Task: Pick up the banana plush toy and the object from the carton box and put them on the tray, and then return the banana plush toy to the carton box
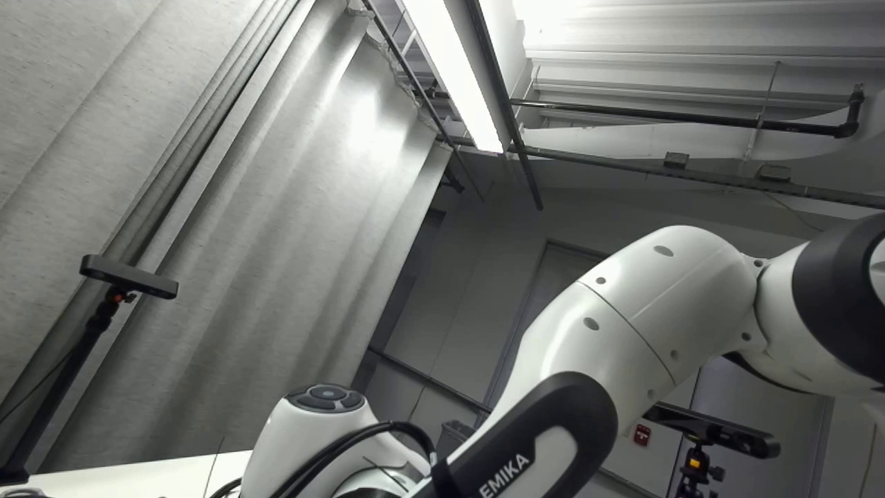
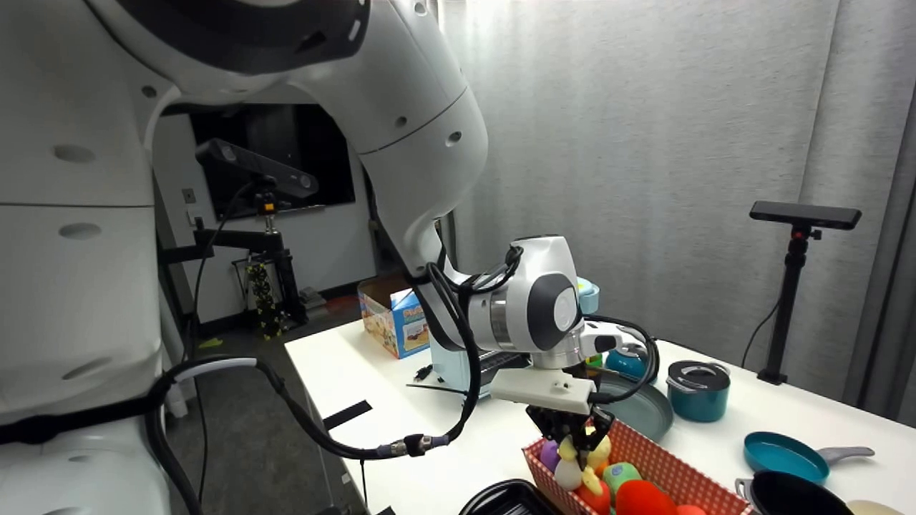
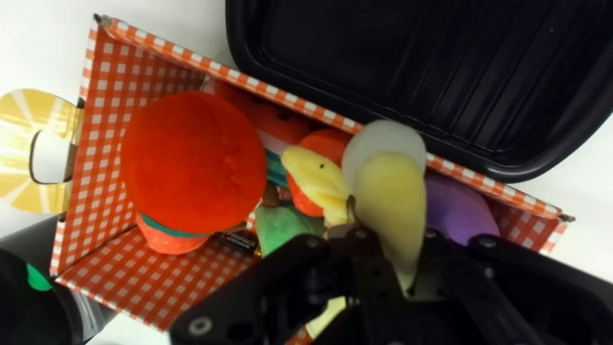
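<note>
The banana plush toy (image 3: 390, 191) has a white core and yellow peel flaps. My gripper (image 3: 396, 235) is shut on it in the wrist view, with yellow plush between the fingers; the white tip overlaps the box rim. In an exterior view the gripper (image 2: 578, 447) is at the end of the red-checked carton box (image 2: 673, 465), with the banana (image 2: 569, 473) below it. The box (image 3: 107, 120) holds several plush toys: red-orange (image 3: 191, 163), green (image 3: 282, 225) and purple (image 3: 457, 208). Which one is the task's object I cannot tell. The black tray (image 3: 335, 52) lies beside the box.
A dark battery (image 3: 239, 241) lies in the box. A yellow box handle (image 3: 28, 148) sticks out at one end. In an exterior view a teal pot (image 2: 698, 393), a blue pan (image 2: 783, 458), a black pot (image 2: 794, 493) and a grey-green plate (image 2: 640, 408) stand near the box.
</note>
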Controlling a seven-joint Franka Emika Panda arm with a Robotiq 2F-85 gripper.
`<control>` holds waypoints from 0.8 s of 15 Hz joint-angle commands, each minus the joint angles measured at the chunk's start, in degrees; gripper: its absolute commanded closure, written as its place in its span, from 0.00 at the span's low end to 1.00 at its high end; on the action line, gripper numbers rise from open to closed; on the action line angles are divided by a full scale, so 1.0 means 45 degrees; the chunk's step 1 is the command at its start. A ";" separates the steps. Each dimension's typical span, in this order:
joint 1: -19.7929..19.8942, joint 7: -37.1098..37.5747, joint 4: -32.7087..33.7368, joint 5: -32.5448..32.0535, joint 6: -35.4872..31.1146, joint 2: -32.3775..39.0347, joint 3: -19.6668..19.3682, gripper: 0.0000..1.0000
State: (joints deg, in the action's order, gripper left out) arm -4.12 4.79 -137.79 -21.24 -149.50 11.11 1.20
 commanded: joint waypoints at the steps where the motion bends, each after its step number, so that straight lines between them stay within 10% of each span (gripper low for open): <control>1: 0.0002 -0.0537 -0.0333 0.1244 0.0665 -0.0460 0.0237 0.97; 12: -0.0021 -0.0618 -0.0164 0.2046 0.2476 -0.0704 0.0387 0.97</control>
State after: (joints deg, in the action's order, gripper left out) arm -4.12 3.68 -137.80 -15.19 -141.79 9.75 2.27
